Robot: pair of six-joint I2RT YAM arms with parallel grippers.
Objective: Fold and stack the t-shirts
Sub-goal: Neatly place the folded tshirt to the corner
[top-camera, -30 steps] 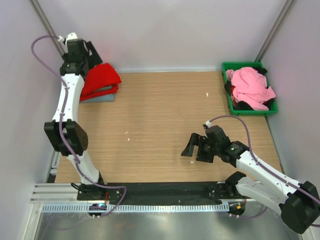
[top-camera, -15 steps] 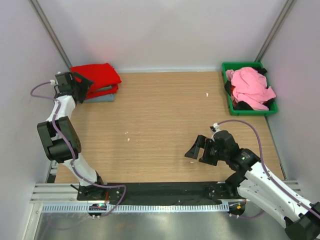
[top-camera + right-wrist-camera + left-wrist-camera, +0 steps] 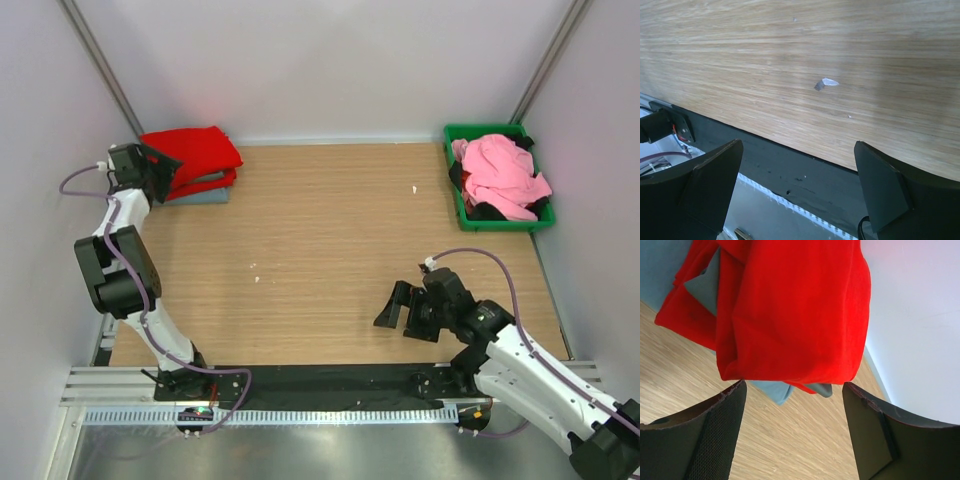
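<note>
A pile of folded t-shirts lies at the back left corner, a bright red one (image 3: 198,150) on top and a light blue-grey one (image 3: 206,196) at the bottom. My left gripper (image 3: 168,168) is open and empty, low at the pile's left edge. In the left wrist view the red shirt (image 3: 790,310) fills the space ahead of the left gripper (image 3: 794,387), with a blue-grey edge (image 3: 771,391) under it. A pink shirt (image 3: 500,168) and a dark one (image 3: 482,210) lie crumpled in the green bin (image 3: 487,131). My right gripper (image 3: 393,306) is open and empty over bare wood near the front edge.
The bin stands at the back right against the wall. White walls close the back and both sides. A small white scrap (image 3: 826,83) lies on the wood ahead of the right gripper (image 3: 797,145). A black strip (image 3: 790,165) and metal rail run along the near edge.
My left arm has come down from above the pile to low at its left edge. My right gripper has drawn back a little toward the near edge.
</note>
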